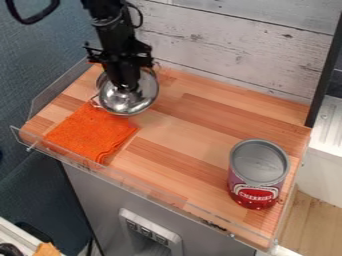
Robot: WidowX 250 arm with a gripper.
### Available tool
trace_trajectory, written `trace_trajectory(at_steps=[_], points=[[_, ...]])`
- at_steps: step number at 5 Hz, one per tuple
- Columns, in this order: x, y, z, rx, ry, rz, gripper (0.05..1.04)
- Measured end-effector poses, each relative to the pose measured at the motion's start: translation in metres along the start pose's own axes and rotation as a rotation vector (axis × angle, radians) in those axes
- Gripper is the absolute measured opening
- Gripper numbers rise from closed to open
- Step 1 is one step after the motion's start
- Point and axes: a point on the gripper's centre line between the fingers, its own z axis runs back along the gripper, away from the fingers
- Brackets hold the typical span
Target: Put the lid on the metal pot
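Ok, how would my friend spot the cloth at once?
Find the wooden countertop against the whitewashed plank wall. Towards its left end, right by the shiny metal pot, lies the folded cloth. It is flat and bright orange, unlike the round pot and the upright can.

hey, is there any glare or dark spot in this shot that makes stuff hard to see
Camera view: bright glints beside darker reflections on the pot; the gripper over it is black, its detail hard to make out; the can has a softer sheen on top; the cloth shows no glare.
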Motion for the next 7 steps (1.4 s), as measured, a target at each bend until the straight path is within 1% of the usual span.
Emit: trace_trajectory(at_steps=[2,3,4,5,7], points=[[0.032,0.010,-0.014,0.014,-0.001,0.034,0.279],[0.043,0.012,-0.018,0.012,0.008,0.039,0.278],[0.049,0.014,-0.019,0.010,0.011,0.039,0.279],[0.047,0.015,-0.020,0.008,0.014,0.041,0.279],[0.035,0.022,-0.022,0.002,0.031,0.081,0.279]])
